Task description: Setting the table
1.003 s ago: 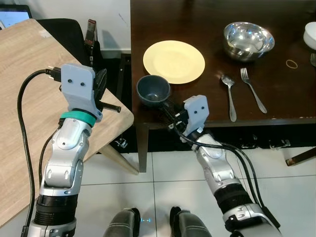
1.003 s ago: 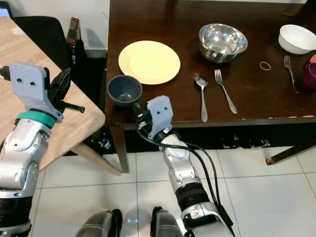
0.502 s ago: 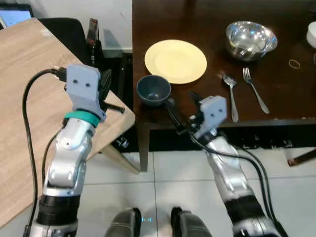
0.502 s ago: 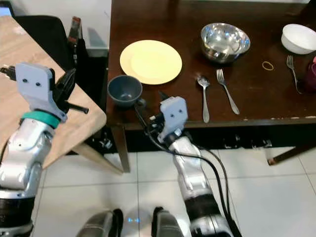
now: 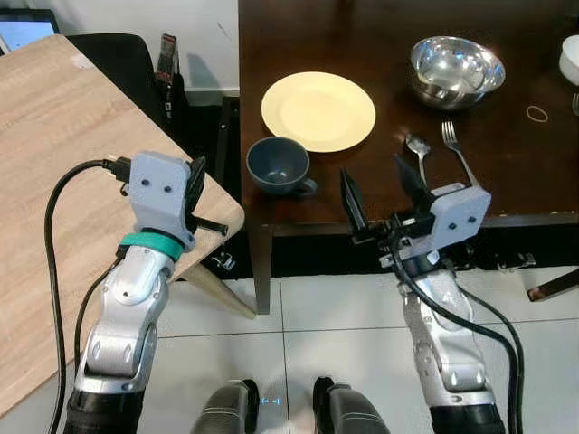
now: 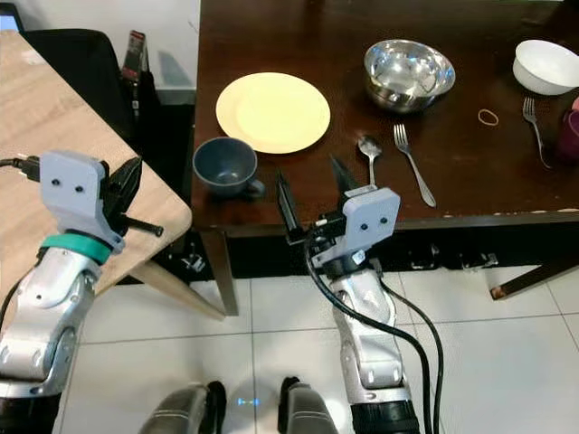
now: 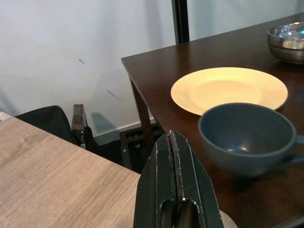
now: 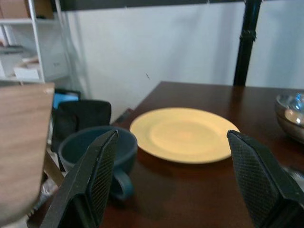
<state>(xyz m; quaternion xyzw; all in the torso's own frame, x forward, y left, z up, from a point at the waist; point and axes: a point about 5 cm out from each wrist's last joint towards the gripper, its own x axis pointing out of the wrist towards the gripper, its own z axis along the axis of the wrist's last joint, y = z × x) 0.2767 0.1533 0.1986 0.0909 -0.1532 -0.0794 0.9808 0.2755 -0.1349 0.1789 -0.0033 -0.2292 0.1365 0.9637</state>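
A blue-grey cup [image 5: 280, 165] stands near the front left corner of the dark table [image 5: 507, 194], handle toward the edge. Behind it lies a yellow plate [image 5: 317, 110]. A spoon [image 5: 419, 147] and a fork [image 5: 457, 149] lie right of the plate, in front of a steel bowl [image 5: 456, 70]. My right gripper [image 5: 380, 190] is open at the table's front edge, right of the cup and apart from it, holding nothing. In the right wrist view the plate [image 8: 185, 135] lies ahead between the fingers, the cup partly behind the left finger. My left gripper [image 7: 175, 190] is shut, over the corner of the light wooden table [image 5: 54, 154].
A white bowl [image 6: 545, 66], a rubber band [image 6: 488, 117] and a second fork [image 6: 530, 117] lie at the far right of the dark table. A black chair [image 5: 118, 59] stands in the gap between the two tables. White floor tiles [image 5: 298, 362] lie below.
My right gripper has come away from the cup's handle, moved right along the table edge and opened wide. The cup stays where it was set. The left arm has sunk slightly.
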